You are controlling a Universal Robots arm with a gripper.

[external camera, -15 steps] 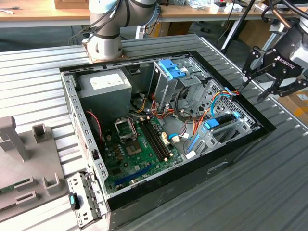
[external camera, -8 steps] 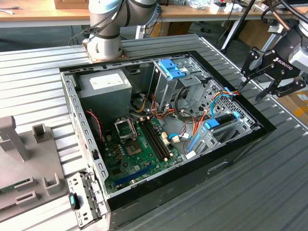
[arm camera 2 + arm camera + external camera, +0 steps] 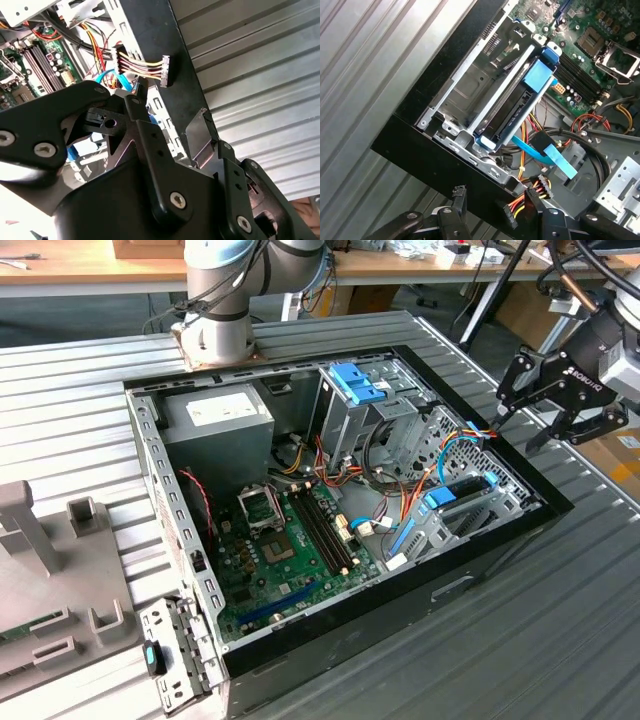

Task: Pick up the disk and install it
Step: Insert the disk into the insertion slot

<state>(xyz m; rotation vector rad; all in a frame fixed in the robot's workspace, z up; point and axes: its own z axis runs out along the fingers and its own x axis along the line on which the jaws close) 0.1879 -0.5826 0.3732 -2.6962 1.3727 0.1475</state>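
Observation:
The disk [image 3: 462,490], a dark flat drive with bright blue side rails, sits on edge in the metal drive cage at the corner of the open computer case on the exterior view's right. In the first wrist view the disk [image 3: 516,112] lies in the cage slot with a blue tab at its end. My gripper [image 3: 537,418] hangs above the table just outside the case's edge on the exterior view's right, a little away from the disk. It is open, and the gripper [image 3: 495,200] has nothing between its black fingertips.
A light-blue latch plate [image 3: 357,383] tops the tall bay at the back. A grey power supply [image 3: 215,415] and the green motherboard [image 3: 290,550] lie inside the case. Loose coloured cables with a connector [image 3: 142,67] hang near the cage. A grey fixture [image 3: 40,570] stands at the exterior view's left.

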